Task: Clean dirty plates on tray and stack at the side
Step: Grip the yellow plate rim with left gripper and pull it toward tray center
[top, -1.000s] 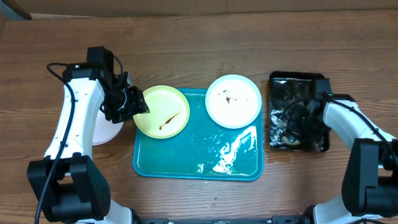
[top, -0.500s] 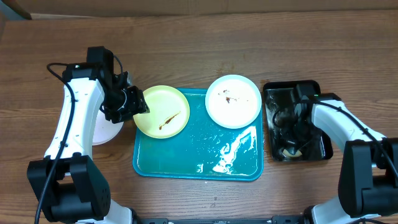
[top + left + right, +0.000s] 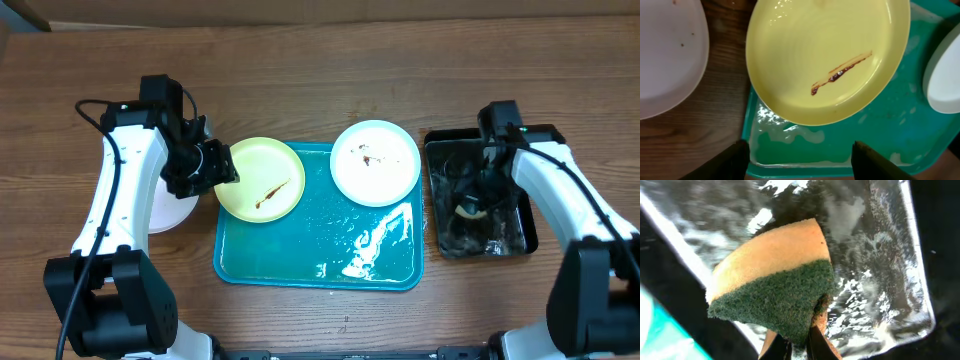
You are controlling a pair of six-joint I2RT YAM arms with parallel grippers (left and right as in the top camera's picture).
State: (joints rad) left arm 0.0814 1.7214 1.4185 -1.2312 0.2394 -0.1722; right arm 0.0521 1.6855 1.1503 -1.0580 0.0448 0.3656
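The pale yellow-green plate (image 3: 261,178), with a brown sauce streak (image 3: 840,74), lies at the teal tray's (image 3: 300,250) back-left corner. A white plate (image 3: 375,162) with brown specks lies at the tray's back right. Another white plate (image 3: 165,210) lies on the table left of the tray, partly under my left arm. My left gripper (image 3: 215,165) is open and empty at the yellow-green plate's left rim. Its fingers (image 3: 797,160) are spread wide. My right gripper (image 3: 797,347) is shut on a yellow-and-green sponge (image 3: 775,285) over the black tub (image 3: 520,235).
The black tub holds soapy water (image 3: 875,255) and stands right of the tray. The tray floor has wet foamy patches (image 3: 380,240). Bare wood table (image 3: 330,80) lies behind and in front of the tray.
My right arm has swung toward the back of the black tub with the sponge, and the tub has shifted a little. The left arm and the plates have not moved.
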